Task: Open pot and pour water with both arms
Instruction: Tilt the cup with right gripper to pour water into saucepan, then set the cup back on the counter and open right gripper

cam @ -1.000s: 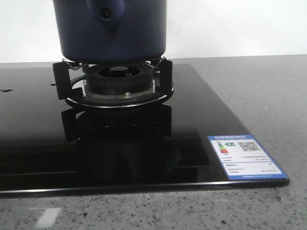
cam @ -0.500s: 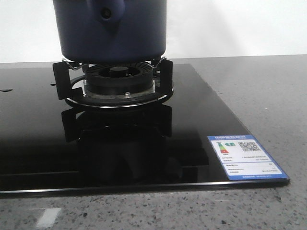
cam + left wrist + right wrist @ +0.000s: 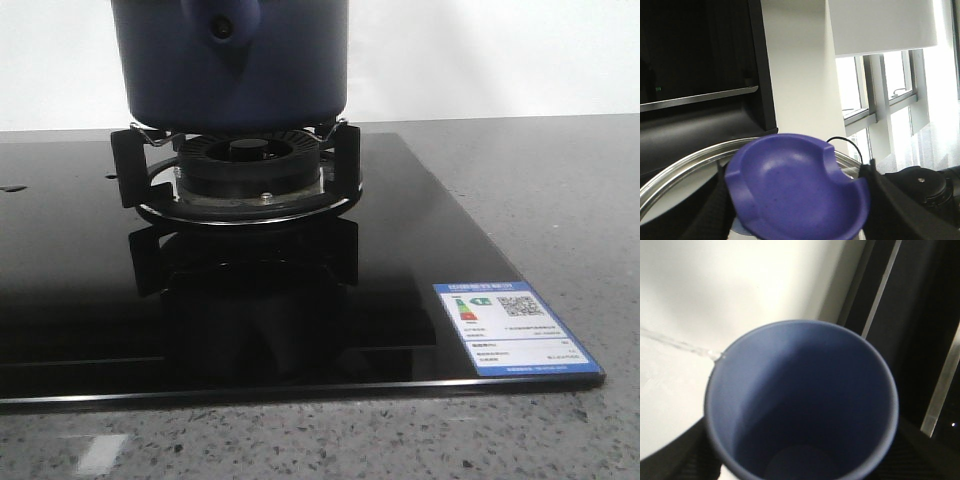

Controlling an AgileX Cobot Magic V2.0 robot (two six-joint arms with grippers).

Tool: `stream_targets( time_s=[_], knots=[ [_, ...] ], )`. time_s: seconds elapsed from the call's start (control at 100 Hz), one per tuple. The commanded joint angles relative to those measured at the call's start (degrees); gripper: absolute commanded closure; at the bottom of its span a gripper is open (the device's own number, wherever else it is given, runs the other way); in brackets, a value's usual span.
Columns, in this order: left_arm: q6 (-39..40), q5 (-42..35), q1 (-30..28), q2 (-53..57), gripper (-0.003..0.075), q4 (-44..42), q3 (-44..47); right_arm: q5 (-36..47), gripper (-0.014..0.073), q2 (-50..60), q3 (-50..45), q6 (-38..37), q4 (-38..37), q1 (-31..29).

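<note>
1. The left gripper (image 3: 795, 220) is closed around a purple-blue saucer-shaped knob (image 3: 797, 192) fixed on a steel-rimmed lid (image 3: 685, 162). The camera faces a wall and windows, so the lid appears lifted off and tilted; hold it well away from the pot's mouth.
2. The large round dark navy-blue matte pot (image 3: 230, 65) stands on the black burner grate (image 3: 235, 175) of the glossy black glass cooktop (image 3: 420, 240), its handle stub with the round hole toward the front camera. Its top is out of frame, so neither arm shows above it.
3. The right gripper (image 3: 800, 475) carries a dark slate-blue round cup (image 3: 802, 400), seen from above. A thin clear stream leaves the rim, so pouring seems under way. Tilt slowly and keep the stream over the pot's opening, which cannot be checked here.
</note>
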State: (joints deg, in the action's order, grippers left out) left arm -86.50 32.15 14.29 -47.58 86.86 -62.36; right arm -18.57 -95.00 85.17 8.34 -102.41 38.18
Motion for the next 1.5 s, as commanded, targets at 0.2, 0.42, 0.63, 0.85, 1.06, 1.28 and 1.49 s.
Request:
stream_targets(
  time_s=[0.2, 0.42, 0.63, 0.85, 1.06, 1.28, 1.49],
  knots=[
    [0.6, -0.4, 0.2, 0.7, 0.0391, 3.2, -1.8, -0.9, 0.0303, 2.7, 2.4, -0.8, -1.7, -0.1],
    [0.6, -0.4, 0.2, 0.7, 0.0391, 3.2, -1.8, -1.7, 0.0303, 2.7, 2.4, -13.8, 15.4, 0.6],
    [1.3, 0.1, 0.2, 0.7, 0.0391, 3.2, -1.8, -13.2, 0.0303, 6.1, 2.4, -26.4, 27.0, 4.0],
    [2.4, 0.4, 0.2, 0.7, 0.0391, 3.1, -1.7, -20.2, 0.0303, 12.5, 1.8, -27.1, 43.7, -1.4],
    [2.4, 0.4, 0.2, 0.7, 0.0391, 3.1, -0.1, -12.8, 0.0303, 23.2, -8.8, -31.2, 56.6, -13.8],
    [2.4, 0.8, 0.2, 0.7, 0.0391, 3.1, 2.7, 5.1, 0.0303, 34.0, -30.3, -33.2, 59.4, -22.5],
    [2.4, 2.9, 0.2, 0.5, 0.0395, 3.1, 4.2, 19.9, 0.0303, 36.9, -47.1, -34.5, 59.6, -23.1]
  ],
)
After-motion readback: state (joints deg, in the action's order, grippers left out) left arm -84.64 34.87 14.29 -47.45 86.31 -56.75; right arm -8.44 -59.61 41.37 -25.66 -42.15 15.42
